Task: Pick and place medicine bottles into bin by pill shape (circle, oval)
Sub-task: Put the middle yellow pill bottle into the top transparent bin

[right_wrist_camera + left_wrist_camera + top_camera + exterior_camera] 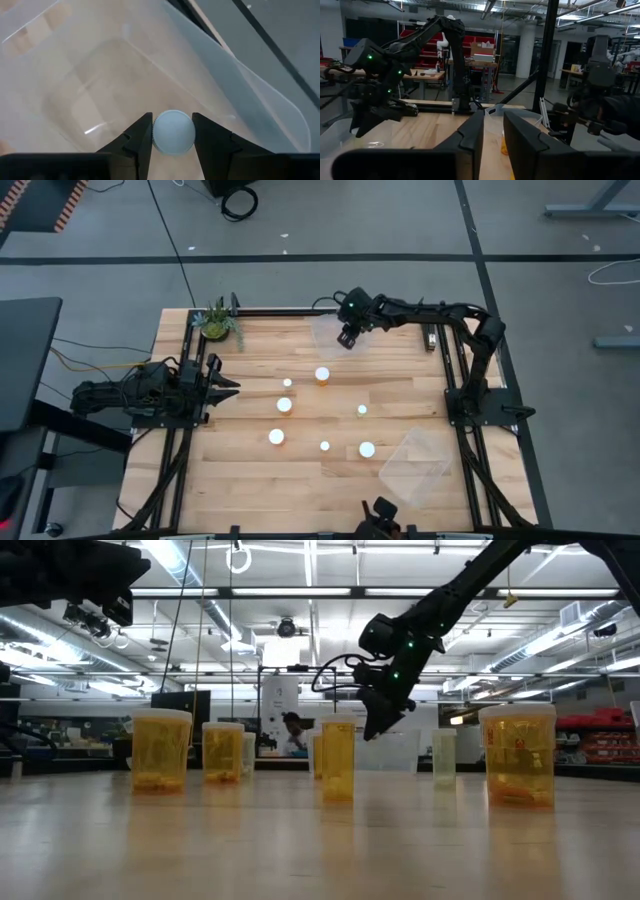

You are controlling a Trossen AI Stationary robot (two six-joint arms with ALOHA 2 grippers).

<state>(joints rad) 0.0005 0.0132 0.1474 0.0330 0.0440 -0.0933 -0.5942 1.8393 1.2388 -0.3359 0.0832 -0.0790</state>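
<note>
1. We see the right end effector (172,132) clenched on the white cap of one medicine bottle (173,131), hanging over the clear bin (335,332) at the counter's (250,360) twelve o'clock edge.
2. We count seven more medicine bottles (322,375) standing upright near the counter's middle, well apart from each other.
3. A second clear bin (415,465) lies toward five o'clock.
4. The left end effector (228,385) waits at nine o'clock; its fingers (522,142) stand slightly apart with nothing between them.
5. A small plant (216,323) sits at eleven o'clock.
</note>
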